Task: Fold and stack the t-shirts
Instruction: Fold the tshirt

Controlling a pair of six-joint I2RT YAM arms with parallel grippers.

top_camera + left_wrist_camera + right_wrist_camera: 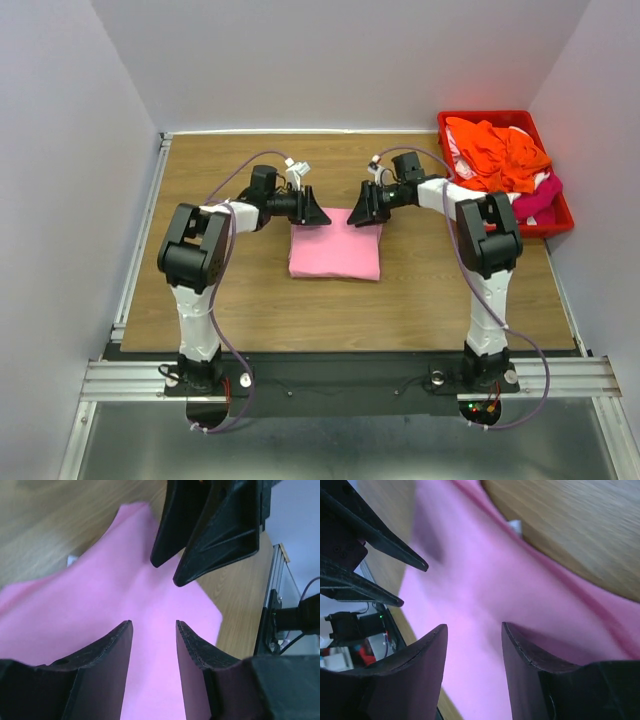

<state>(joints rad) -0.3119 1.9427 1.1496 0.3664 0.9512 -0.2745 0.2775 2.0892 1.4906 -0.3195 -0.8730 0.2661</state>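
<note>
A light pink t-shirt (335,252) lies folded into a flat rectangle on the middle of the wooden table. My left gripper (322,215) hovers over its far left corner and my right gripper (353,216) over its far right corner, tips facing each other. In the left wrist view my left gripper (154,625) is open with pink cloth (100,610) below it. The right gripper (474,627) is open too, above the pink cloth (485,595). More t-shirts, orange (498,152), white (522,205) and magenta (540,196), lie heaped in the bin.
A red plastic bin (480,118) stands at the table's far right corner, holding the heap of shirts. A metal rail (140,240) runs along the table's left edge. Grey walls close in the sides and back.
</note>
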